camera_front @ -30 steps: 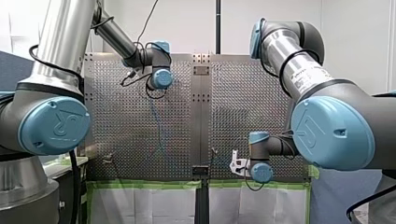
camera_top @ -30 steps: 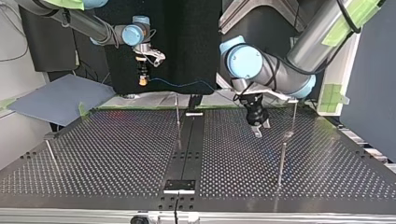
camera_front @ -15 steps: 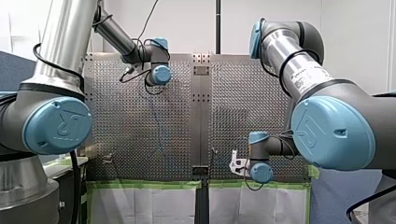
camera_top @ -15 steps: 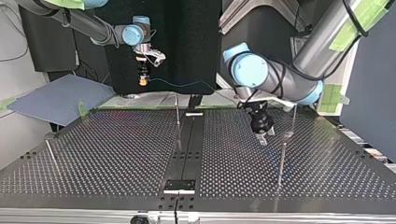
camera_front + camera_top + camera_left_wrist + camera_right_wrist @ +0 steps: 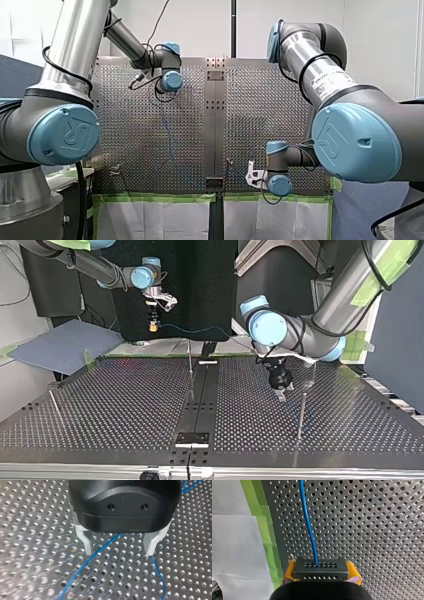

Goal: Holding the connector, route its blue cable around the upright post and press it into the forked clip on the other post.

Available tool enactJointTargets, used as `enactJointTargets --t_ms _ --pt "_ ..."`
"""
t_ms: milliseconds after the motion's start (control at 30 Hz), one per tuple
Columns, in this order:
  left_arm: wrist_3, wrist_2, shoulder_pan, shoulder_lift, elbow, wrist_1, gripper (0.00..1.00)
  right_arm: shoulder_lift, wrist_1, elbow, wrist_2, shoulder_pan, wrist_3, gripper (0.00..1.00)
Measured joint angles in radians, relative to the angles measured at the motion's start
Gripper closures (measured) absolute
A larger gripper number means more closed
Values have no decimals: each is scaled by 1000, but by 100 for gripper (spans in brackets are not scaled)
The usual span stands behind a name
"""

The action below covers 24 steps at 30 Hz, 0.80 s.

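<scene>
- Perforated metal table, with a dark strip down its middle.
- Thin upright posts stand on it.
- Green tape edges one side.
- Blue cable crosses its surface.

Bright, even room light fills the front view. The white wall at 12 o'clock is close to washed out, and our left arm at 10 o'clock carries a long pale sheen down its metal tube. The table gleams dully, its holes too fine to tell apart. In the top view the backdrop at 12 o'clock is dark, and the table catches faint reddish glints towards 9 o'clock. In the left wrist view, holes ahead of our left gripper smear into streaks, with white glare on the metal. In the right wrist view the paper beside the connector is nearly blown out.
</scene>
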Motion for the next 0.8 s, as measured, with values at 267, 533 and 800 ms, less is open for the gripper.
enactJointTargets --t_ms 267,533,800 --pt "-15 -4 20 -36 21 -7 0 0 -1 0 0 0 -2 100" --pt "-23 -5 34 -38 21 -10 0 0 -1 0 0 0 -2 100" --pt "-45 1 35 -39 6 -21 0 1 -3 0 0 0 2 100"
